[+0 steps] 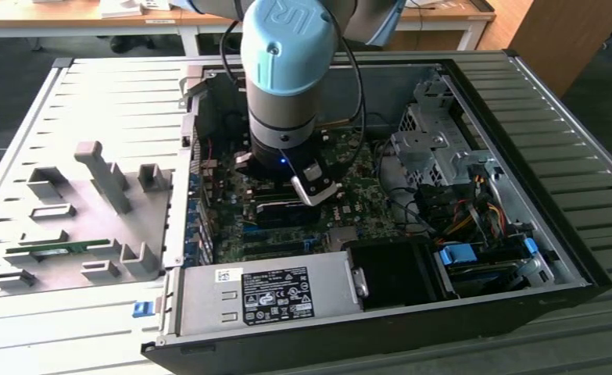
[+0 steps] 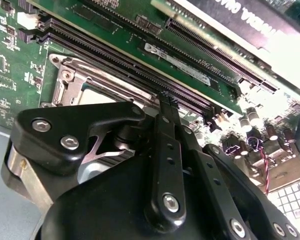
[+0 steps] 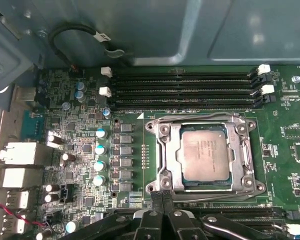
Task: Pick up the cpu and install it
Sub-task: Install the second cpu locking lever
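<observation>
The cpu (image 3: 205,155), a small square chip with a silvery top, lies flat inside the metal-framed socket (image 3: 162,145) on the green motherboard. A corner of the cpu (image 2: 96,95) also peeks out behind the black finger links in the second wrist view. My gripper (image 3: 162,196) is shut, fingertips pressed together with nothing between them, and sits just beside the socket's frame at its lever side. Seen in the exterior view, the gripper (image 1: 311,191) reaches down into the open computer case over the middle of the board, and the arm hides the socket.
Black memory slots (image 3: 185,87) run along the socket's far side. A power supply (image 1: 269,297) fills the case's near edge, and cables and drive bays (image 1: 462,211) crowd the exterior view's right. A grey fixture plate (image 1: 87,195) beside the case holds a green memory stick (image 1: 61,248).
</observation>
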### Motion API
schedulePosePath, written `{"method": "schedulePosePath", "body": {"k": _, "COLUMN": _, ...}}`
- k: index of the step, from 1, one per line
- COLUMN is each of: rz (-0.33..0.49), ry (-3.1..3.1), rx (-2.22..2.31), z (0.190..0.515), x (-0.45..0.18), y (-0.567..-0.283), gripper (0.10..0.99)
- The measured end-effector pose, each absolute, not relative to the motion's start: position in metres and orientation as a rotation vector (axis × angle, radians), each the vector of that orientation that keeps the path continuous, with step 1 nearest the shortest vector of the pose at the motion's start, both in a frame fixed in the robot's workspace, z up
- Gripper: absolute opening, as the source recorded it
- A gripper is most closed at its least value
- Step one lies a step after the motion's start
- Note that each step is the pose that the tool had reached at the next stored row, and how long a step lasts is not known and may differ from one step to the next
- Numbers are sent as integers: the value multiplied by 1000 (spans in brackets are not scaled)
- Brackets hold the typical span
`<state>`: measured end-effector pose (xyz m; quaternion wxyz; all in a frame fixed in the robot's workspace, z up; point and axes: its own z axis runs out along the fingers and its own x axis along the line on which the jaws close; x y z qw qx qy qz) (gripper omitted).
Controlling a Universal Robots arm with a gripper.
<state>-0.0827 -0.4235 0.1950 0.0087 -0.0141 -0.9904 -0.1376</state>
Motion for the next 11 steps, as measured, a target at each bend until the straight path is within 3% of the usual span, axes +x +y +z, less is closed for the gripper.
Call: {"method": "schedulePosePath", "body": {"k": 11, "rz": -492, "ry": -3085, "rx": -42, "z": 193, "x": -84, "y": -424, "gripper": 106}}
